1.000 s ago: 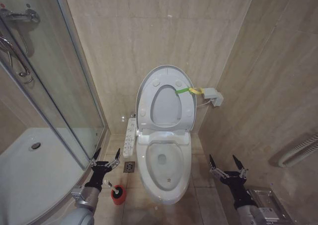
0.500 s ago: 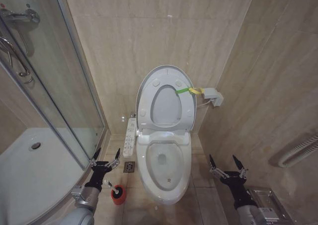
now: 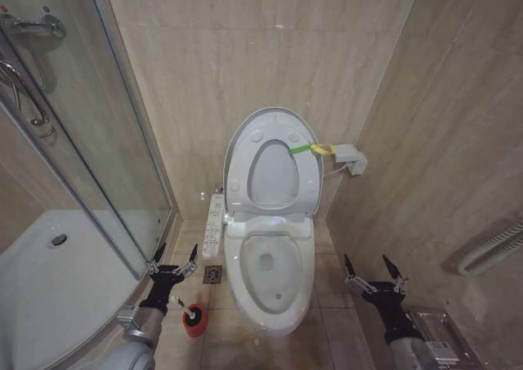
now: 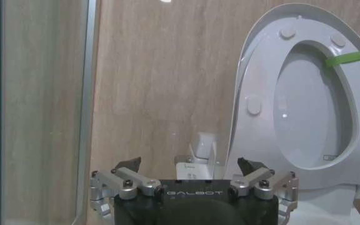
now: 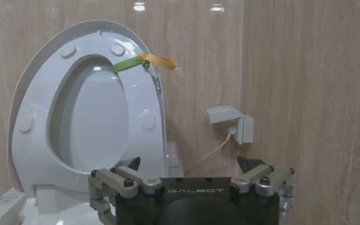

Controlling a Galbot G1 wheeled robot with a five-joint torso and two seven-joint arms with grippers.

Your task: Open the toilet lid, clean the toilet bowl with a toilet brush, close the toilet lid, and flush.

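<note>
Head view: you are looking down into a small tiled bathroom, with a toilet against the far wall and a glass shower enclosure [image 3: 78,166] on your left. The toilet lid [image 3: 274,115] stands raised and leans back against the wall, with the white ring-shaped seat [image 3: 273,174] lifted up against it. A yellow-green strap [image 3: 310,149] hangs at the lid's right edge. Below them, the toilet bowl [image 3: 267,265] sits open on the floor, and a control strip [image 3: 214,225] runs along its left side.

Your left gripper [image 3: 173,264] hovers low on the left of the bowl, near the shower's edge, with its fingers spread apart and holding nothing. Just beside it, towards you, the toilet brush [image 3: 186,309] stands in its red cup holder [image 3: 194,321] on the floor, untouched.

Your right gripper [image 3: 373,274] hovers low on the right of the bowl, apart from it, its fingers likewise spread and empty.

In the left wrist view, the left gripper [image 4: 194,171] points at the wall beside the raised lid [image 4: 305,89]. In the right wrist view, the right gripper [image 5: 192,169] faces the lid [image 5: 89,101], the strap [image 5: 144,61], and a small white wall box [image 5: 231,123] with a cable.
</note>
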